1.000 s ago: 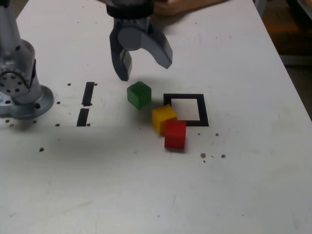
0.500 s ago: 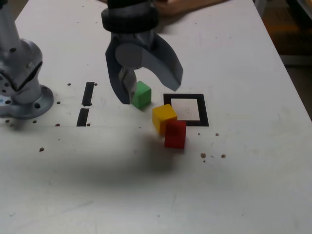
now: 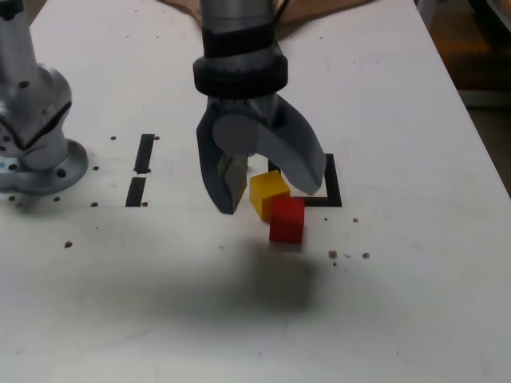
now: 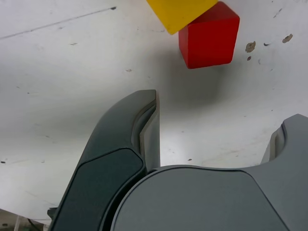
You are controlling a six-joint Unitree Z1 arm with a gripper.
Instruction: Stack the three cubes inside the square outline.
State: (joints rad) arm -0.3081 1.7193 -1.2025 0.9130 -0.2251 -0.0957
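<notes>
Across the white, speckled table [image 3: 184,311], saw two black strips [image 3: 144,153] toward the exterior view's left. Found the gripper [image 4: 226,103] open above the surface, with fingers spread wide and only bare table between them in the wrist view. Saw the yellow cube [image 3: 267,193] and the red cube [image 3: 287,220] close together at the outline's [image 3: 334,179] lower-left corner in the exterior view, unstacked. Could not make out the green cube or the outline's full frame behind the gripper.

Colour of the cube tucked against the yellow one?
Red cube: solid red, no pattern seen. Shows best in the wrist view.
</notes>
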